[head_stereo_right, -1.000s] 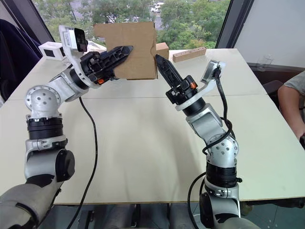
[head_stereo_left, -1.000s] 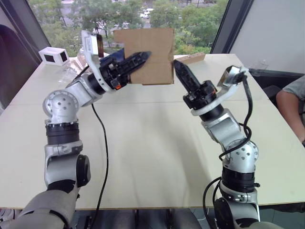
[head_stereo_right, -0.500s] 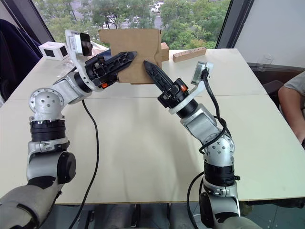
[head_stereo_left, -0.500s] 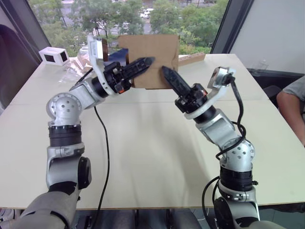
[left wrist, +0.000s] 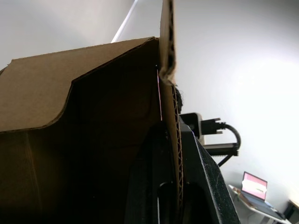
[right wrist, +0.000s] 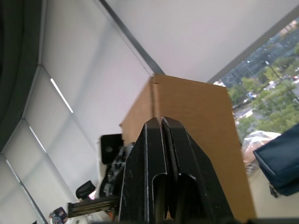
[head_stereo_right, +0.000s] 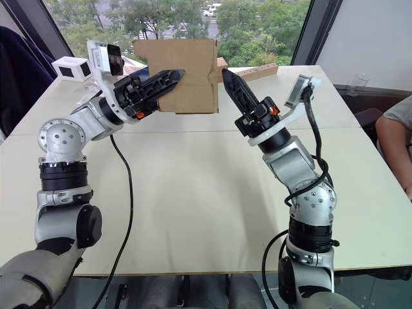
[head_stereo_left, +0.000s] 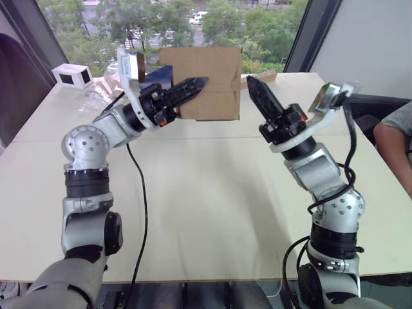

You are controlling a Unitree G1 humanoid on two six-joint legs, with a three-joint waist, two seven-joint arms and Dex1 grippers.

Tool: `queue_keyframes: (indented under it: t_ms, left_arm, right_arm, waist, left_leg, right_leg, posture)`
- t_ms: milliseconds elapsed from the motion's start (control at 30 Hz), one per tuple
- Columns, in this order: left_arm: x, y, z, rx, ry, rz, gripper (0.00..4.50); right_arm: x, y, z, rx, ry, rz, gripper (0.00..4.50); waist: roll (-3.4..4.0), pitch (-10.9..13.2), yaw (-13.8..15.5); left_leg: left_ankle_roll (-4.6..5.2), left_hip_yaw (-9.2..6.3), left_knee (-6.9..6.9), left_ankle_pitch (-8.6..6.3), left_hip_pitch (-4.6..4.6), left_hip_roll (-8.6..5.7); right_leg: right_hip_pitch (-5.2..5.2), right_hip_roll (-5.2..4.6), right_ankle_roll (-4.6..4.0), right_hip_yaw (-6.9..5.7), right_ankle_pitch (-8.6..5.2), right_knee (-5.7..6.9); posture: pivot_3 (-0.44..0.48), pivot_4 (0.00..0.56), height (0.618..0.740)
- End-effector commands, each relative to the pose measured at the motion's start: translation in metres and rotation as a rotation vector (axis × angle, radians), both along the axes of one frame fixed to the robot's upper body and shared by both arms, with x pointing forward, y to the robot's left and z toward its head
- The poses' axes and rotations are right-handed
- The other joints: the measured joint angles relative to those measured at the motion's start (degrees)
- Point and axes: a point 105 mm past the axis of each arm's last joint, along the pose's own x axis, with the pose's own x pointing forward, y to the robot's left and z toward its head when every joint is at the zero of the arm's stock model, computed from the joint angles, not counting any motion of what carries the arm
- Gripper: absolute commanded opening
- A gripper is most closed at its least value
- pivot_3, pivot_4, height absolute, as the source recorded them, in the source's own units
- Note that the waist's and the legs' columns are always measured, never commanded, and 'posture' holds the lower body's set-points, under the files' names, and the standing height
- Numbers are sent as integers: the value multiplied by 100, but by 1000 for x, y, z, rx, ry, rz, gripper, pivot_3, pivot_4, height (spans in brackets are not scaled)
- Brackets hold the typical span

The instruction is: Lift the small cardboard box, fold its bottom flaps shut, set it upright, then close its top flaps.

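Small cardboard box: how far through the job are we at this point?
Lifting looks done: the small cardboard box is up off the table, its wall pinched by the left end effector. The flap folding is in hand: the right end effector, fingers shut, sits just beside the box's edge. Left to do: shut the bottom flaps, which cannot be judged from here, stand it upright, close the top.

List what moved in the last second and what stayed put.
The right end effector, fingers shut, swung in against the front of the cardboard box half a second ago, then pulled back out past the box's right edge, clear of it. The left end effector nudged the box slightly rightward and stays clamped on its wall. The white box has not moved.
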Motion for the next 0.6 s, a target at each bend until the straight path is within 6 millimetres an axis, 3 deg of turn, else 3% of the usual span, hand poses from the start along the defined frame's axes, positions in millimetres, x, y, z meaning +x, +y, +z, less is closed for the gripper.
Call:
queue_keyframes:
  t_ms: [33,600]
  left_arm:
    - [-9,1,13,-14,-61,-20,0]
    - [-4,-4,6,31,-61,0,0]
  right_arm:
    - [-3,6,5,-3,-36,17,26]
    - [-6,35,-4,-54,-31,103,26]
  waist:
    - [0,0,1]
    - [0,0,2]
  left_leg:
    - [0,0,0,0,0,0]
    - [-1,0,0,1,0,0]
  right_leg:
    - [0,0,0,0,0,0]
    - [0,0,0,0,0,0]
  posture:
    - [0,150,740]
    - [0,150,740]
